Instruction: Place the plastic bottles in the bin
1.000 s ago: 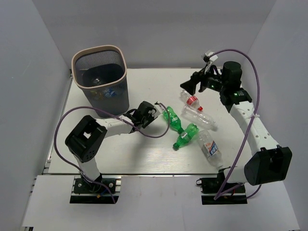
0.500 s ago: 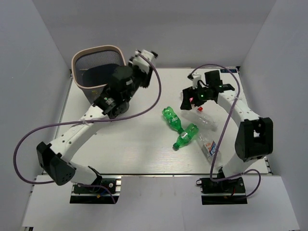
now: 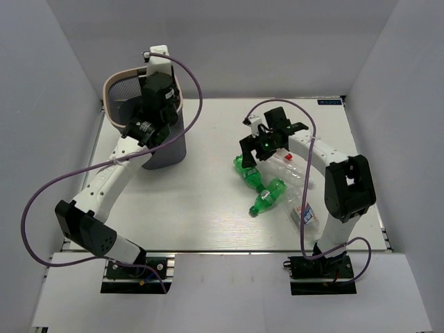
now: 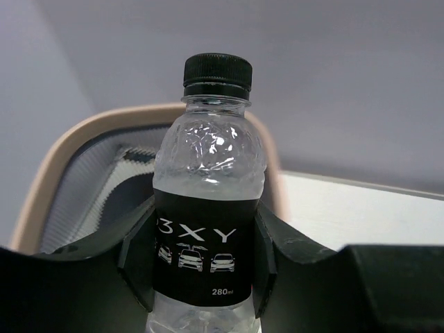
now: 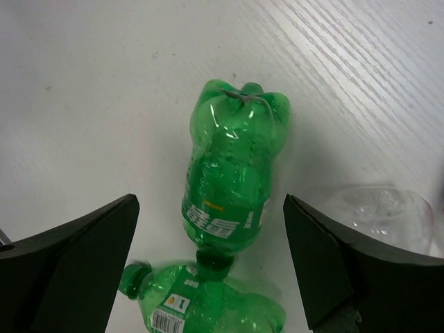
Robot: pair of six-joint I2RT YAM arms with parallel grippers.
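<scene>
My left gripper (image 4: 205, 257) is shut on a clear plastic bottle (image 4: 208, 173) with a black cap and a black label. It holds the bottle upright over the bin (image 4: 55, 159), whose beige rim (image 3: 114, 78) and mesh wall show behind it. My right gripper (image 5: 211, 201) is open and hangs above a green bottle (image 5: 232, 173), one finger on each side, not touching. A second green bottle (image 5: 208, 309) lies at that bottle's cap. Both green bottles (image 3: 247, 172) (image 3: 267, 196) lie mid-table in the top view.
A clear bottle (image 3: 288, 166) lies just right of the right gripper, its round end showing in the right wrist view. Another clear labelled bottle (image 3: 303, 214) lies nearer the front right. The table's white walls close in left, back and right.
The left arm has swung from the table centre up and back over the bin with its bottle. The right gripper has moved left from the clear bottles to above the green bottle.
</scene>
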